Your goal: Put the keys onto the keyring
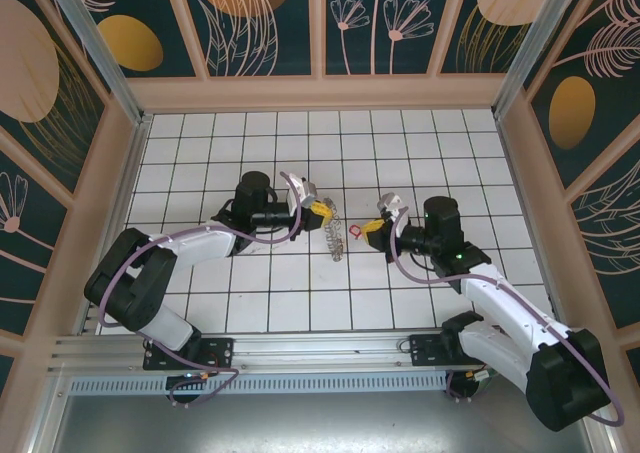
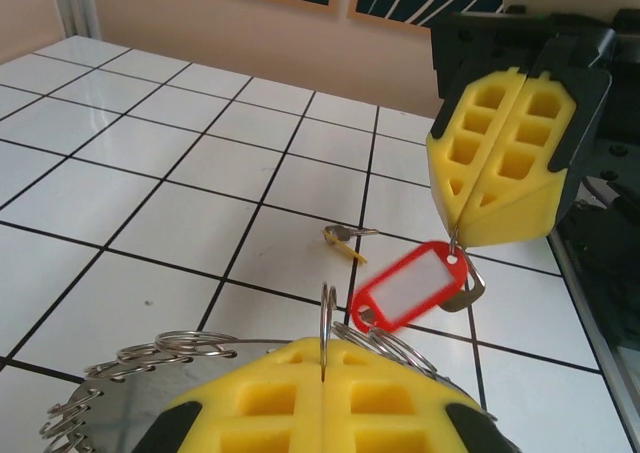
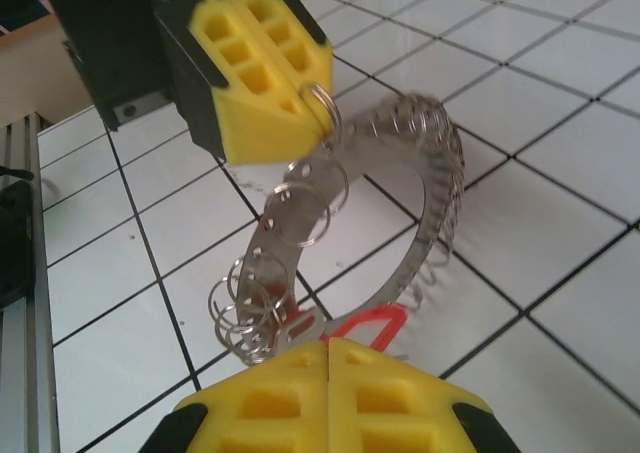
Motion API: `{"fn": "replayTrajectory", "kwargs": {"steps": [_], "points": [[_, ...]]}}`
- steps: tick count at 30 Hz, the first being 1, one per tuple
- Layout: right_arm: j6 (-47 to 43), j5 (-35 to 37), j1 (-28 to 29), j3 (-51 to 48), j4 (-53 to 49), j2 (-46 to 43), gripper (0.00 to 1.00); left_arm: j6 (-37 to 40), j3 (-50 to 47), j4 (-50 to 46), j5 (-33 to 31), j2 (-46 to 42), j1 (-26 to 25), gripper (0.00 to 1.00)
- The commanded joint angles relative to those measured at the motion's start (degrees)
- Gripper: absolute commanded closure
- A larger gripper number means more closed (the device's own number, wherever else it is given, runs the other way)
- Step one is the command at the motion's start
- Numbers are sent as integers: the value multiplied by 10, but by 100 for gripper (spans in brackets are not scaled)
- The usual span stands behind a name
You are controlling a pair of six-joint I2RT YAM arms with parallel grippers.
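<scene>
The keyring [image 1: 335,241] hangs on edge above the tiles between both arms. My left gripper [image 1: 322,213] is shut on one of its small rim loops [image 2: 328,318], and its fingertips [image 2: 300,358] meet on the wire. The flat ring [image 3: 436,238] curves away below, fringed with loops. My right gripper [image 1: 368,231] is shut on a key with a red tag [image 2: 412,285], hanging just right of the pinched loop. That red tag [image 3: 372,323] shows at my right fingertips [image 3: 300,358], close to the ring's lower rim. A second small key [image 2: 345,238] lies on a tile beyond.
White tiled floor [image 1: 250,293] with black grout, walled by a wooden frame [image 1: 320,93] with patterned panels. An aluminium rail [image 1: 300,348] runs along the near edge by the arm bases. Both grippers sit close together at the floor's centre.
</scene>
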Motion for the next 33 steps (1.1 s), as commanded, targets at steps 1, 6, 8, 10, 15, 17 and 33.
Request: {"fn": "replayTrajectory", "kwargs": {"steps": [1, 6, 8, 10, 15, 17, 33], "points": [[-38, -29, -3, -11, 68, -17, 100, -4, -1, 29, 34, 0, -1, 100], [-70, -12, 1, -30, 113, -36, 100, -6, 1, 30, 51, 4, -2, 100], [-82, 3, 1, -27, 110, -33, 100, -6, 3, 29, 60, 7, -2, 100], [-94, 4, 1, -21, 107, -26, 100, -3, 6, 23, 65, 13, -5, 100], [-110, -21, 6, 5, 106, 3, 100, 6, 19, 6, 69, 26, -16, 100], [-115, -40, 9, 10, 112, 10, 100, 0, 22, 9, 66, 29, -17, 100], [-124, -61, 37, 41, 152, 79, 100, -16, 25, 17, 62, 31, -19, 100]]}}
